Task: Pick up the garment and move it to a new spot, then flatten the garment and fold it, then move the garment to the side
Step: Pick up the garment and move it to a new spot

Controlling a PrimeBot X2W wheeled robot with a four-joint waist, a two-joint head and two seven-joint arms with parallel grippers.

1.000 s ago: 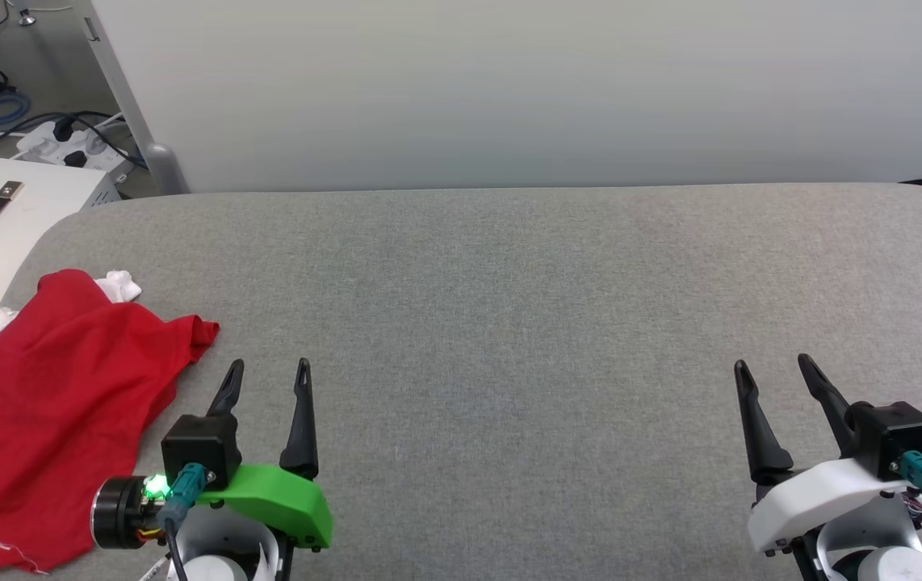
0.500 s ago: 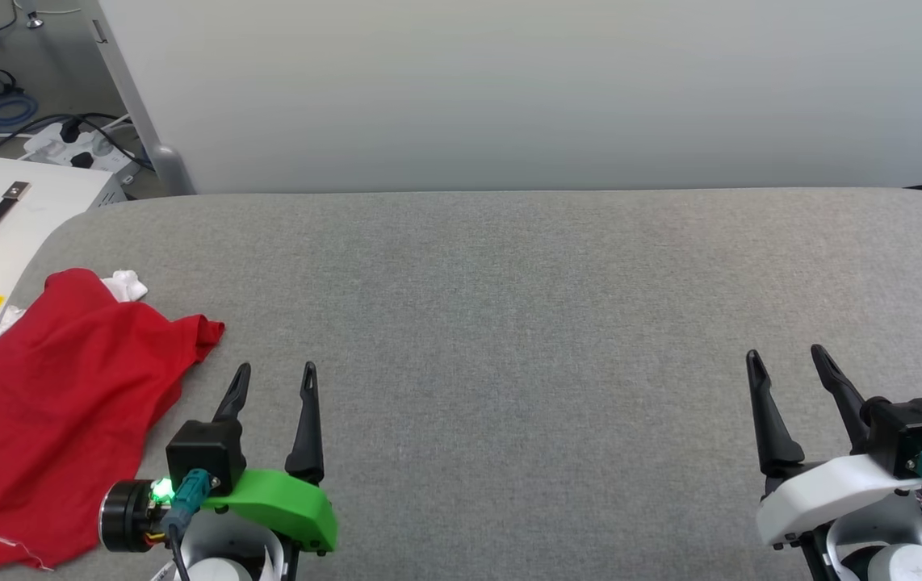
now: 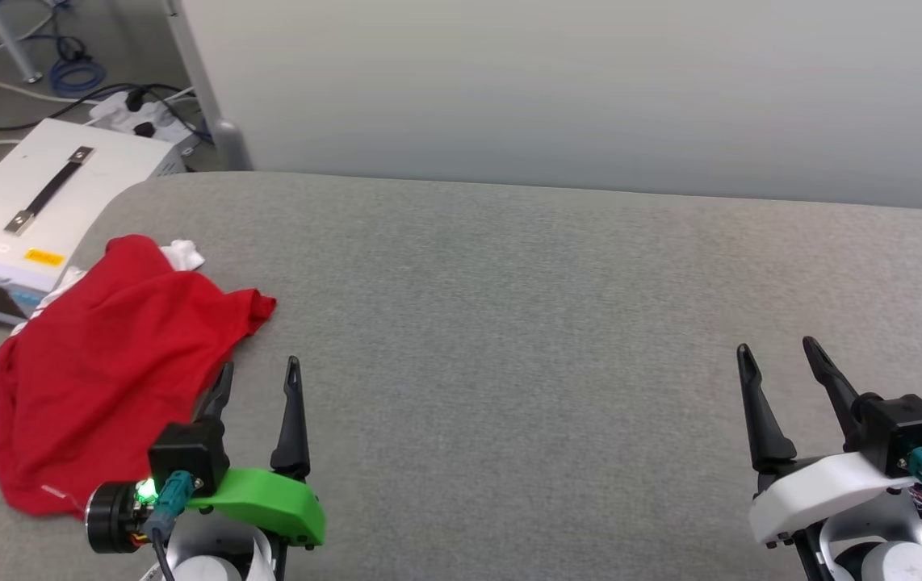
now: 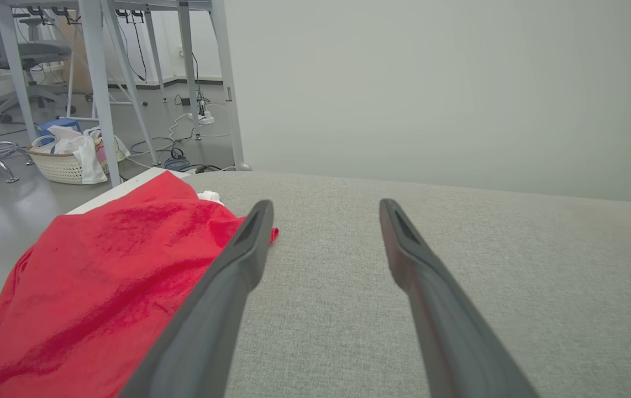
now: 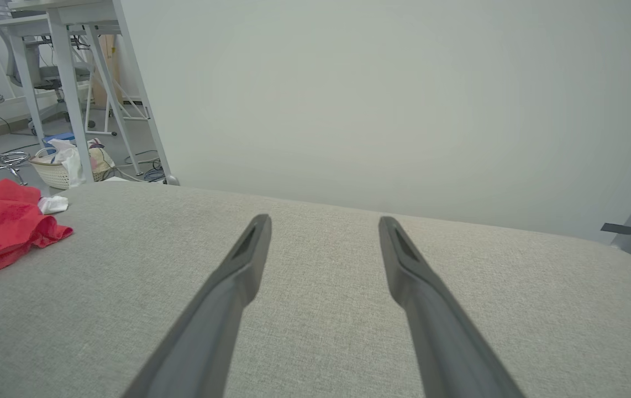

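Observation:
The garment point(image 3: 106, 355) lies crumpled at the left end of the grey padded table point(image 3: 509, 323), red with a bit of white sleeve showing at its far edge. It also appears in the left wrist view as the garment point(image 4: 100, 282) and at the left edge of the right wrist view as the garment point(image 5: 0, 226). My left gripper point(image 3: 259, 371) stands open just right of the cloth, its left finger overlapping the red edge; nothing is between the fingers. My right gripper point(image 3: 780, 351) is open and empty far to the right.
A white box with a black handle point(image 3: 49, 202) stands on the floor past the table's left end, with cables and a power strip point(image 3: 146, 113) behind it. A pale wall panel point(image 3: 590, 81) runs along the far edge. A basket point(image 4: 72, 160) sits among desk legs.
The head camera has turned left, so the whole picture shifted right. My left gripper now stands closer to the garment's edge. Both grippers stay open.

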